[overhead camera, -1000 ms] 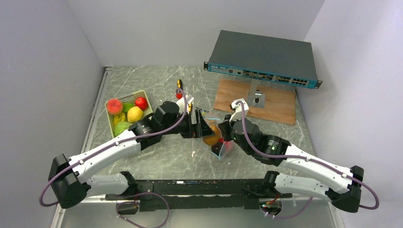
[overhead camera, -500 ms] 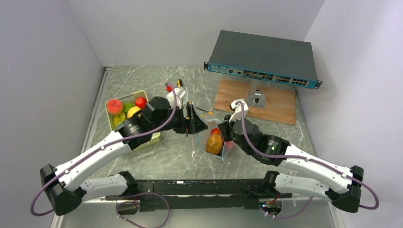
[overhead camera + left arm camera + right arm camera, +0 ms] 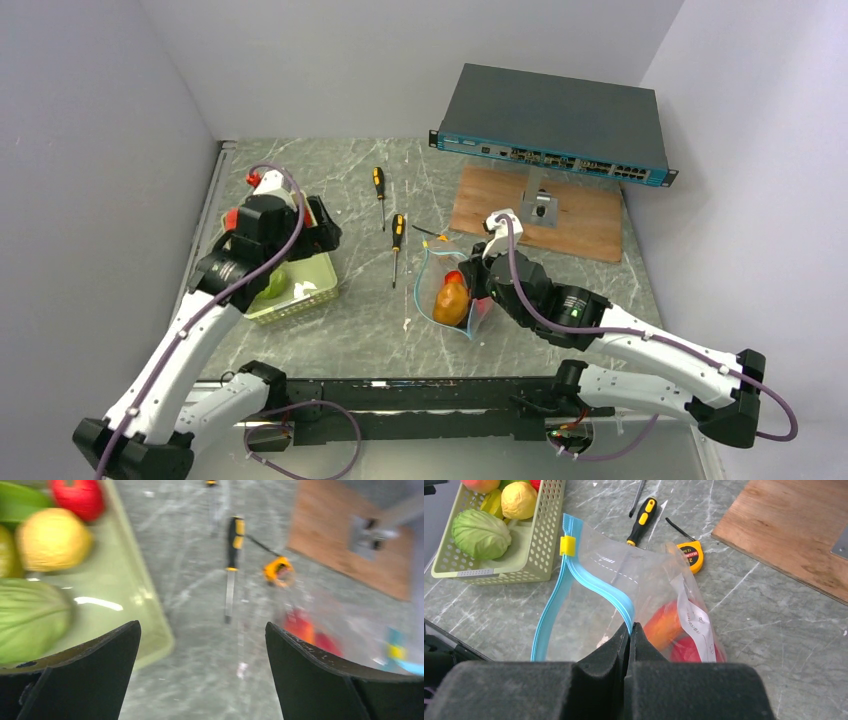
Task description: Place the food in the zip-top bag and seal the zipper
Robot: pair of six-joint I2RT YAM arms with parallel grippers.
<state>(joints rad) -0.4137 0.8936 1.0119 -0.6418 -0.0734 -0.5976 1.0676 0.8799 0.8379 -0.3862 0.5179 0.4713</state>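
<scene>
Left gripper [image 3: 200,680]: we see its two dark fingers spread wide, with nothing between them. It hangs above the right edge of the pale green tray [image 3: 300,300], partly over the marble table [image 3: 370,320].
Right gripper [image 3: 630,629]: its fingers are pressed together, pinching the mouth edge of the zip-top bag [image 3: 624,575] right on the teal strip.
Zip-top bag: it rests on the table between the two arms, near the right arm's wrist and well apart from the tray.
Zipper [image 3: 574,570]: its two teal halves are parted and the mouth gapes, with a small yellow slider [image 3: 567,545] at the far end (where the halves meet).
Food in the bag: an orange fruit [image 3: 664,625] and a red fruit [image 3: 689,650] lie touching each other behind the clear plastic.
Food in the tray: we make out a green cabbage-like piece [image 3: 480,534] and a yellow fruit [image 3: 519,500] just beside it; others at the far end are cut off.
Nearby: a yellow tape measure [image 3: 694,555] sits just beyond the bag, and a black-and-yellow screwdriver [image 3: 641,520] lies between bag and tray.
</scene>
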